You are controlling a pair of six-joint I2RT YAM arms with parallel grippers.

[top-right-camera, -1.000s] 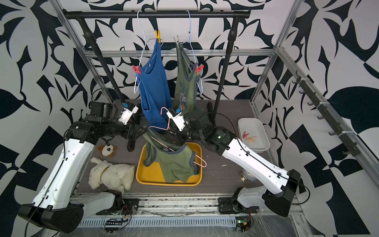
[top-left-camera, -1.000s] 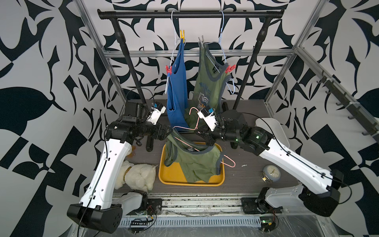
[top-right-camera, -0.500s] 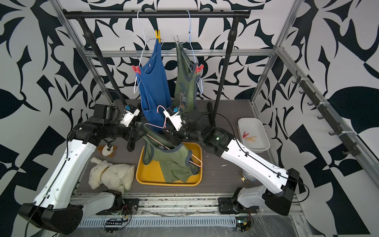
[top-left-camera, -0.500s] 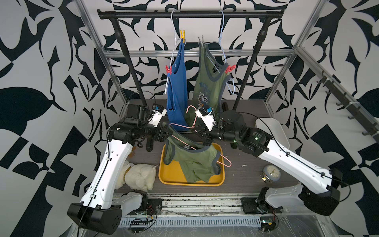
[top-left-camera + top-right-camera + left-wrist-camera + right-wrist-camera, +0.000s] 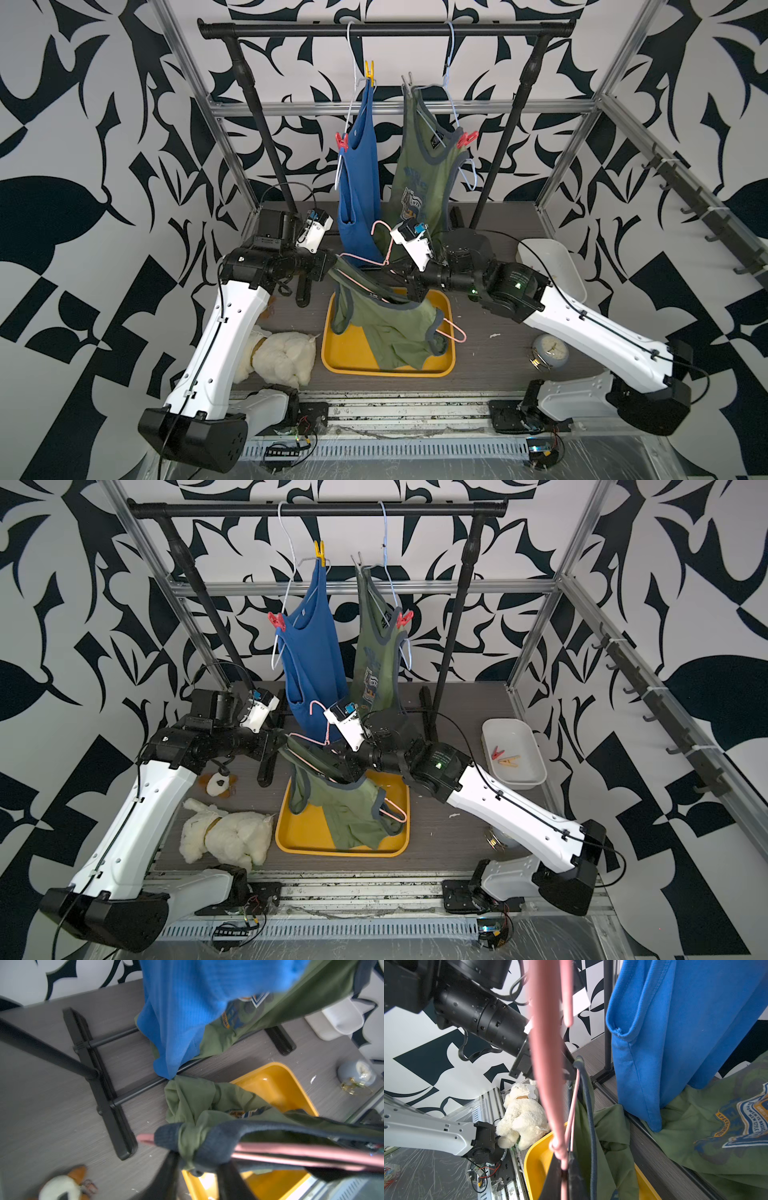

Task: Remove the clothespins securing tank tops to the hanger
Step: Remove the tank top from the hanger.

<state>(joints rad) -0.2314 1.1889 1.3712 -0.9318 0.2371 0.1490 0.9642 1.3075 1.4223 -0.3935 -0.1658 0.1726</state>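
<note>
in both top views the low green tank top [image 5: 390, 332] hangs in the middle of the frame. part of it drapes into the yellow tray [image 5: 345, 357] under it. it sits on a pink hanger [image 5: 546, 1064].

the left gripper [image 5: 200, 1161] comes in from the left of the frame. in the left wrist view its two fingers [image 5: 169, 1174] press on both sides of a bunched shoulder strap with dark trim, right by the hanger's tip. the hanger's wire runs through the bunched strap.

the right gripper [image 5: 564, 1165] comes in from the right. in the right wrist view it is squeezed tight on the thin pink wire of the hanger.

in the upper middle of the frame a blue tank top [image 5: 359, 178] and a printed green tank top [image 5: 419, 174] hang from a black rail [image 5: 386, 30]. a yellow clothespin [image 5: 370, 71] sits at the top of the blue one, and a red clothespin [image 5: 341, 141] bites its lower strap. a grey clothespin [image 5: 407, 81] is at the top of the printed one, and a second red clothespin [image 5: 467, 139] bites its right strap.

in a top view a white bin [image 5: 511, 733] at the right holds a loose red clothespin [image 5: 497, 753] and a tan clothespin [image 5: 510, 762].
</note>
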